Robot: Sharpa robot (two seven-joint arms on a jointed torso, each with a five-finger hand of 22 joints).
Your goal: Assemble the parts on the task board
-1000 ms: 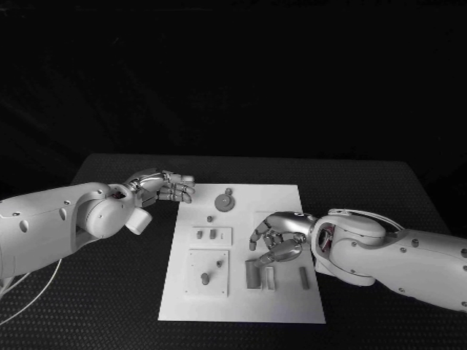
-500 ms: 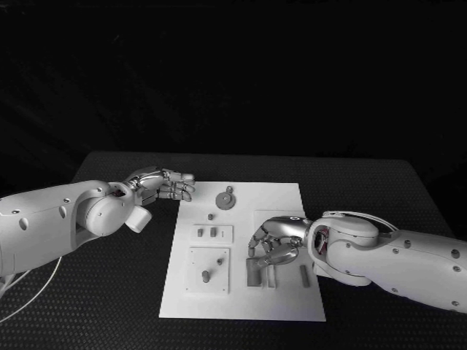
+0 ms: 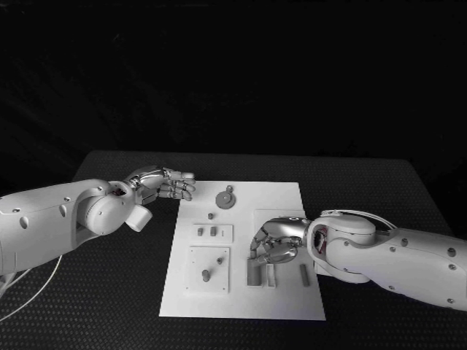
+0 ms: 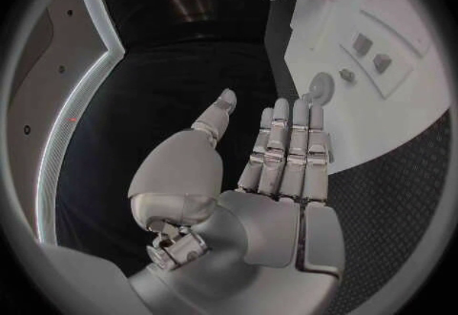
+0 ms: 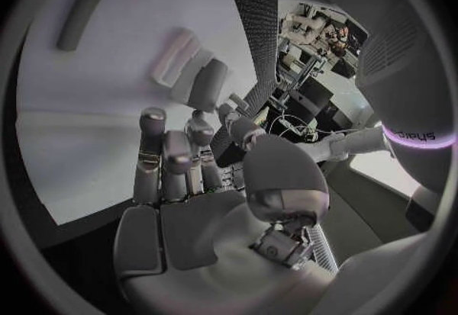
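Silver right hand [image 3: 276, 246] lowered over task board [image 3: 279, 200], fingers [image 5: 157, 149] curled toward upright grey parts [image 3: 261, 275], grasp unclear. Left hand [image 3: 162, 184] held still above tabletop [image 3: 381, 182] beside board, holding nothing.

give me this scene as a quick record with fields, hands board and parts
board: white plate in the middle of the black table
left hand: off the board's far left corner, fingers apart, holding nothing
right hand: over the board's near right area, fingers pointing down at the upright parts; contact cannot be told
round part: near the board's far edge
bar part: lies flat near the board's right edge
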